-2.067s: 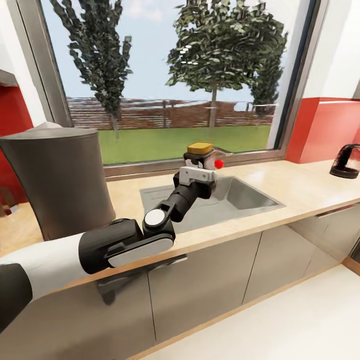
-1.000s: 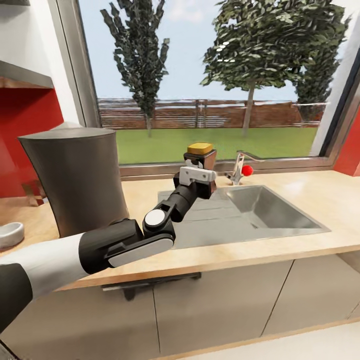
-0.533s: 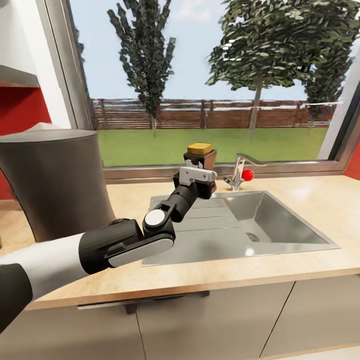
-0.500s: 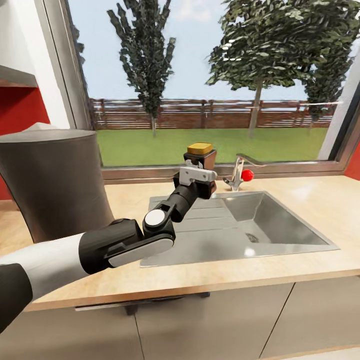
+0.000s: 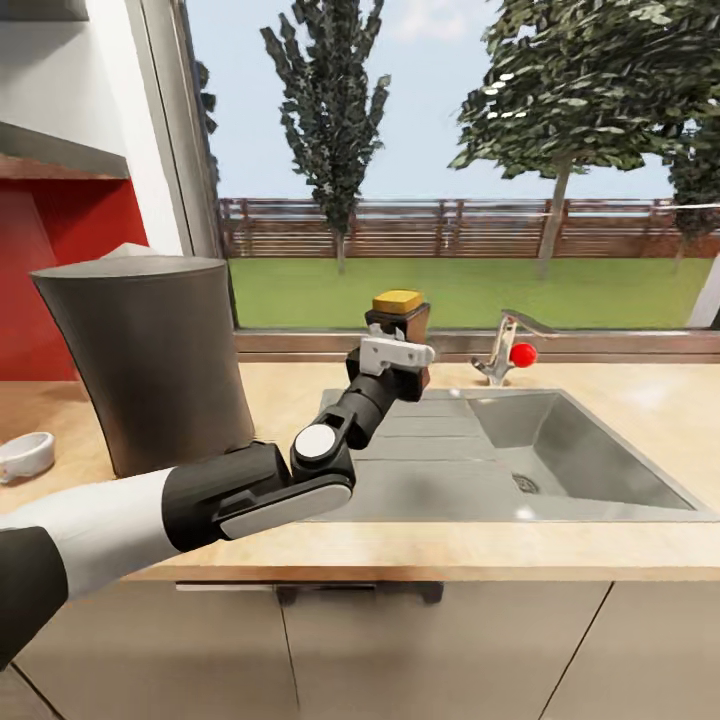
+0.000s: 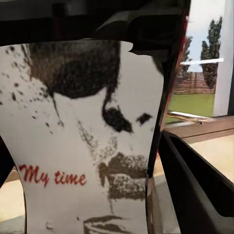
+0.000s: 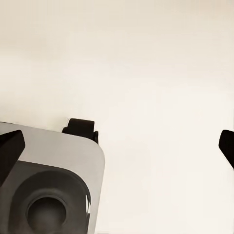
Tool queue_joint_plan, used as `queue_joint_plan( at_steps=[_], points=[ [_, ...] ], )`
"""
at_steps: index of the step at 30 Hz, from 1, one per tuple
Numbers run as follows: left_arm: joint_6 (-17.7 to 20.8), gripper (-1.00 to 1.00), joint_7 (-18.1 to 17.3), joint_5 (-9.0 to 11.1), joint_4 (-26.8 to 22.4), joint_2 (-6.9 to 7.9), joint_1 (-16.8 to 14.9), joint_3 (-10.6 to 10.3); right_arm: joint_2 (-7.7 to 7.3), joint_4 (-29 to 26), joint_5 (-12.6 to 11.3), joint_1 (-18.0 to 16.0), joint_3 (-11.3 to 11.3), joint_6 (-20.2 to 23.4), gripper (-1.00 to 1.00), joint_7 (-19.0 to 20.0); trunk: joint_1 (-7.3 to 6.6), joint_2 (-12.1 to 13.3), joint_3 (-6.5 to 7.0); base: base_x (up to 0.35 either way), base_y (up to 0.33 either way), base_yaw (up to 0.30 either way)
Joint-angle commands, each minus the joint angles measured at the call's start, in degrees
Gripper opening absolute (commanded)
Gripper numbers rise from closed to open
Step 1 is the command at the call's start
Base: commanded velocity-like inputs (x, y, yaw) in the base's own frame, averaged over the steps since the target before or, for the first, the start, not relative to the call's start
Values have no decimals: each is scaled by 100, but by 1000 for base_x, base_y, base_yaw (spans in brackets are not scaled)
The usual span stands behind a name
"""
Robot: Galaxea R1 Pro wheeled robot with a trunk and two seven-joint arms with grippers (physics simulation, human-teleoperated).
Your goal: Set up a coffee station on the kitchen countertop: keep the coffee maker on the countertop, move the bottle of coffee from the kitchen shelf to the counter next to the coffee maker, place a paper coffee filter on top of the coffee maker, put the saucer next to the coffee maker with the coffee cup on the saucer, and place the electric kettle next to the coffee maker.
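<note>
My left gripper [image 5: 400,346] is shut on the bottle of coffee [image 5: 398,300], a dark jar with a yellow lid, and holds it upright above the sink's draining board. Close up in the left wrist view, its pale label [image 6: 83,146] reads "My time" between the dark fingers [image 6: 195,185]. The tall dark grey coffee maker [image 5: 150,360] stands on the wood-grain kitchen countertop [image 5: 290,385], left of the arm. A pale peak [image 5: 125,250] pokes above its top rim; what it is I cannot tell. My right gripper [image 7: 119,144] is open over a pale surface.
A steel sink [image 5: 560,460] is set into the counter, with a tap and its red knob [image 5: 520,353] behind it. A small white round vessel [image 5: 25,455] sits at the far left edge. The window is behind, and grey wall shelves hang at the upper left.
The whole view has shifted as the camera moved, bringing the small white vessel into sight at the left. The left arm keeps its pose, with the bottle still held.
</note>
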Motion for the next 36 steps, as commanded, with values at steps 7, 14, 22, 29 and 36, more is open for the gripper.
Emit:
queue_joint_plan(
  at_steps=[7,14,22,29,36],
  points=[
    [-11,-100,1306,11,-3,-437,-11,-382,-1,3,9,-3,23,-16,100,-3,-3,-4,-6,-212,-174,271],
    [-321,-100,2449,11,1,-622,-11,-716,-1,3,9,-3,27,-12,100,0,-3,-4,-6,-36,-29,263],
    [-394,-100,3030,11,1,-625,-11,-803,-7,3,9,-3,30,-7,100,5,-3,-4,-6,-3,-3,73],
    [-366,-100,3120,6,67,-501,-11,-799,-7,3,9,-3,30,-7,100,5,-3,-4,-6,0,-2,6],
    [-364,-100,3119,2,105,-509,-11,-825,-10,3,9,-3,30,-7,100,5,-3,-4,-6,35,-206,0]
  ],
)
